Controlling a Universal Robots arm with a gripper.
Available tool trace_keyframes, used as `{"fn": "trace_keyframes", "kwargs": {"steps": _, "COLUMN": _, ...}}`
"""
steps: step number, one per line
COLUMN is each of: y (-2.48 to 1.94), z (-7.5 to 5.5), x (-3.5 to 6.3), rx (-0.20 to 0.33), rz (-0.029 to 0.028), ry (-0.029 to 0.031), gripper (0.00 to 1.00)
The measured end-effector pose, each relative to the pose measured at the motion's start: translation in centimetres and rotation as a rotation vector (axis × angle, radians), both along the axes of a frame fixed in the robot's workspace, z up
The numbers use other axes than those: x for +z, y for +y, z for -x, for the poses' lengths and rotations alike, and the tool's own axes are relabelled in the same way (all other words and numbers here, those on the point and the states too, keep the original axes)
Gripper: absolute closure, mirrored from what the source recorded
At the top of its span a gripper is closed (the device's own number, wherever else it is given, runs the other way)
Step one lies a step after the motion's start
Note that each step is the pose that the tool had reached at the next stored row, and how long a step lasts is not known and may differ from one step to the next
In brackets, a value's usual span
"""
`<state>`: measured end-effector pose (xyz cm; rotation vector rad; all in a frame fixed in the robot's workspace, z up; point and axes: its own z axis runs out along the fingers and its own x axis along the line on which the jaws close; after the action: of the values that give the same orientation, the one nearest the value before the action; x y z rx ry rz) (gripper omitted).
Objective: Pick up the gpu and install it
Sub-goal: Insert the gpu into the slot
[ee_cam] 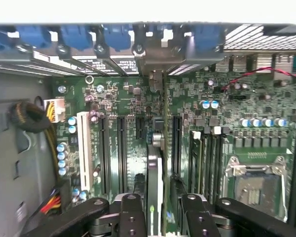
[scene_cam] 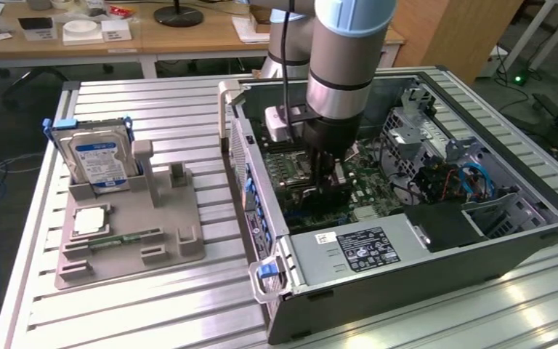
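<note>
The gpu (ee_cam: 157, 163) stands edge-on inside the open computer case (scene_cam: 511, 243), a thin dark card with a silvery edge. It is upright on the green motherboard (ee_cam: 128, 153) in line with a long black slot, its metal bracket against the case's rear wall. My gripper (ee_cam: 163, 217) is directly over it, one black finger (ee_cam: 132, 217) on each side of the card, with a narrow gap showing beside the card. In the exterior view the gripper (scene_cam: 325, 190) reaches down into the middle of the case.
A grey parts stand (scene_cam: 128, 233) at the exterior view's left holds a blue-labelled hard drive (scene_cam: 95, 156), a square chip (scene_cam: 90, 218) and a green memory stick (scene_cam: 124, 238). Inside the case are the power supply (scene_cam: 357, 251), the CPU socket (ee_cam: 254, 182) and cable bundles (ee_cam: 52, 202).
</note>
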<state>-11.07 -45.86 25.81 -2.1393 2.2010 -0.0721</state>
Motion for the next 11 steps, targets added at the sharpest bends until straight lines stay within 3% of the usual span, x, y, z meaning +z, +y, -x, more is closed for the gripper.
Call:
{"fn": "trace_keyframes", "kwargs": {"steps": 5, "y": 0.00, "z": 0.0, "x": 1.54, "rx": 0.000, "rz": 0.0002, "ry": -0.0073, "gripper": 0.65}}
{"fn": "trace_keyframes", "kwargs": {"steps": 7, "y": 0.00, "z": 0.0, "x": 1.58, "rx": 0.000, "rz": -0.0011, "ry": -0.0080, "gripper": 0.65}}
{"fn": "trace_keyframes", "kwargs": {"steps": 8, "y": 0.00, "z": 0.0, "x": 1.57, "rx": 0.000, "rz": -0.0011, "ry": -0.0081, "gripper": 0.67}}
{"fn": "trace_keyframes", "kwargs": {"steps": 10, "y": 0.00, "z": 0.0, "x": 1.58, "rx": 0.000, "rz": -0.0010, "ry": -0.0079, "gripper": 0.79}}
{"fn": "trace_keyframes", "kwargs": {"steps": 11, "y": 0.00, "z": 0.0, "x": 1.59, "rx": 0.000, "rz": -0.0009, "ry": -0.0079, "gripper": 0.79}}
